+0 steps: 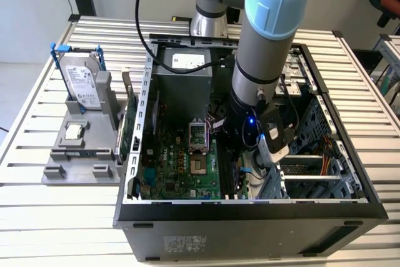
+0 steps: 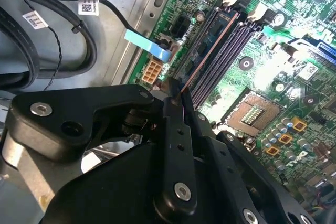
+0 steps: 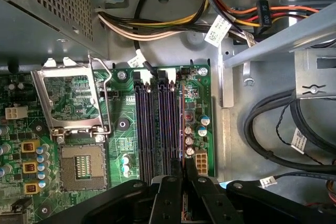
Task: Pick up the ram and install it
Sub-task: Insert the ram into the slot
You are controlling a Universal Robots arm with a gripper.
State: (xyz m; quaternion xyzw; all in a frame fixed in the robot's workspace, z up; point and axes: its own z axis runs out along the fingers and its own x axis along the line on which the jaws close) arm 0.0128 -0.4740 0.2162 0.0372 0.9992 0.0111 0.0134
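Exterior view: arm comes in from top centre and reaches steeply down into the open PC case, wrist roughly vertical, gripper low over the motherboard at centre frame. Hard drive stands on the grey fixture at frame left.

Second wrist view: gripper fingers clamped on the ram, seen edge-on as a thin strip running toward upper right, along the memory slots. It lines up with the outermost slot; can't tell how deep it sits.

First wrist view: gripper at bottom centre, pinched on the ram edge, which runs up-frame beside the slots. CPU socket lower left, open.
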